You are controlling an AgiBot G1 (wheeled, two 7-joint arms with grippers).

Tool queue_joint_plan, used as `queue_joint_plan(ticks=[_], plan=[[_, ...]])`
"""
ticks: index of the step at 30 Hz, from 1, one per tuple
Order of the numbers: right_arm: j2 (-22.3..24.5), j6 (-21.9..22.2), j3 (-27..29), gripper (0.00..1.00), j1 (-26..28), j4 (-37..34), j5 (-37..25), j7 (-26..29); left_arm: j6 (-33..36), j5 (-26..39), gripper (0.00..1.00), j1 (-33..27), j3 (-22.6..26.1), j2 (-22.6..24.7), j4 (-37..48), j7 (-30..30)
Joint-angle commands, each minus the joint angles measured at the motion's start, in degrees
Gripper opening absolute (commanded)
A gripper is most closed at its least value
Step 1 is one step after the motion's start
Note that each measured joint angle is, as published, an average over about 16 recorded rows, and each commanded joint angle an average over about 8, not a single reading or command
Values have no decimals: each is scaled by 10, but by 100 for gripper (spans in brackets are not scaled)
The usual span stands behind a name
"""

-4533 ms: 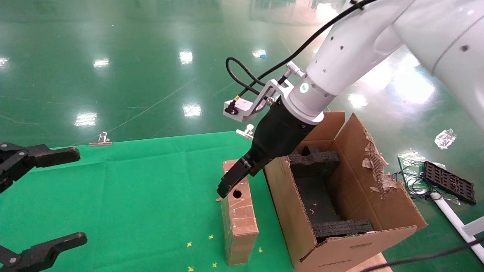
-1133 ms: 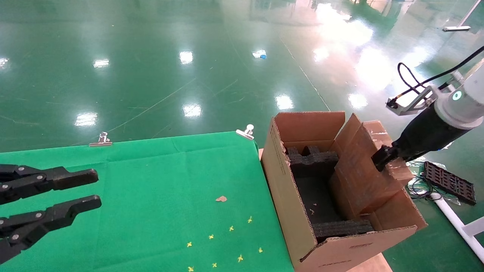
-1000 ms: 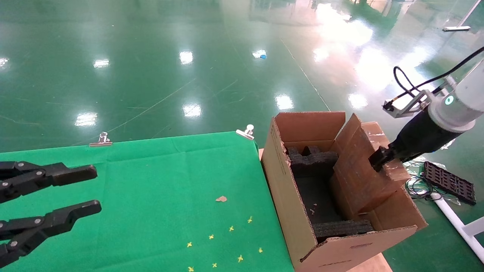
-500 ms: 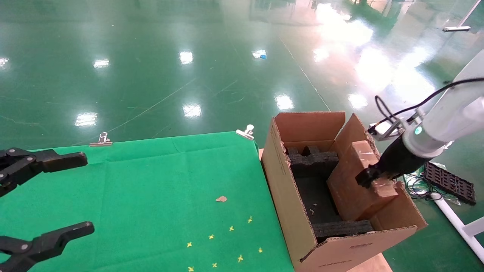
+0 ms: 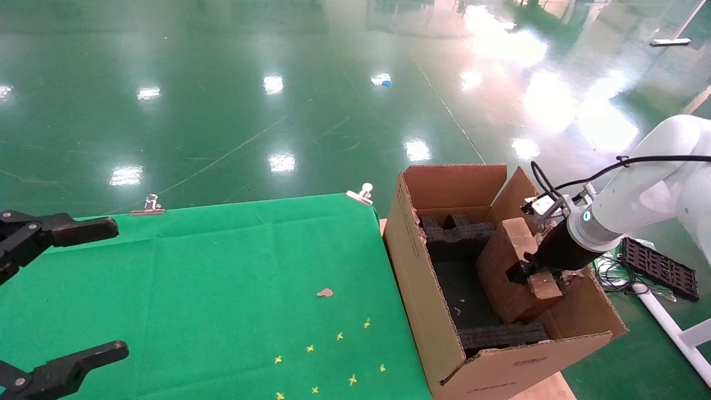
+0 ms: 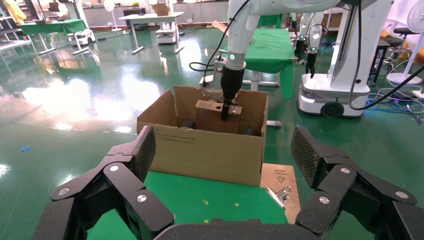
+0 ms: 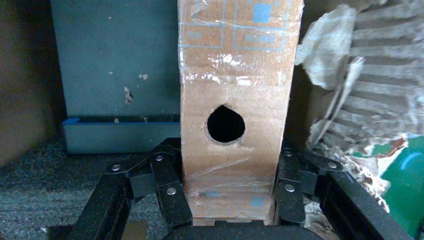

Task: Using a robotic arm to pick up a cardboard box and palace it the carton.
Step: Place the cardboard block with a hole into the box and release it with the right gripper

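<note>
While its left gripper (image 5: 55, 289) is idling agape off the desk's (image 5: 222, 266) left edge, the right gripper (image 5: 525, 270), clamping the cardboard box (image 5: 508, 266), has set it upright on the carton's floor; release is awaiting.

Carton (image 5: 444, 311): placed at the right end of the table (image 5: 222, 278), flaps upright. Foam blocks (image 5: 461, 236): set inside the carton at its far and near ends. Cardboard box (image 5: 502, 272): held upright within the carton, against the right-hand wall, between the foam blocks. Right gripper (image 5: 522, 272): clamped on the box's upper end, over the carton's right side. Left gripper (image 5: 58, 294): parked over the table's left edge, well apart from the carton. Clips (image 5: 147, 204): fixed along the table's far edge.
</note>
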Motion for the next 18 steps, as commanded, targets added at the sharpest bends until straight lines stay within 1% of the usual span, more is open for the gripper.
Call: queue_joint_plan(ticks=[1,5,6,7,18], plan=[[-1,3,2,36,-7,-4,4,-4,0,0,100,0,0,0,0,0],[-1,0,4,86,-8,-11,6,-13,0,0,100,0,0,0,0,0],[-1,-1,4,96,-7,-12,6,-15,0,0,100,0,0,0,0,0],[-1,-1,4,100,-7,-14,6,-16,0,0,100,0,0,0,0,0],[-7,-7,2,100,-5,-29,3,-21,0,0,100,0,1,0,0,0]])
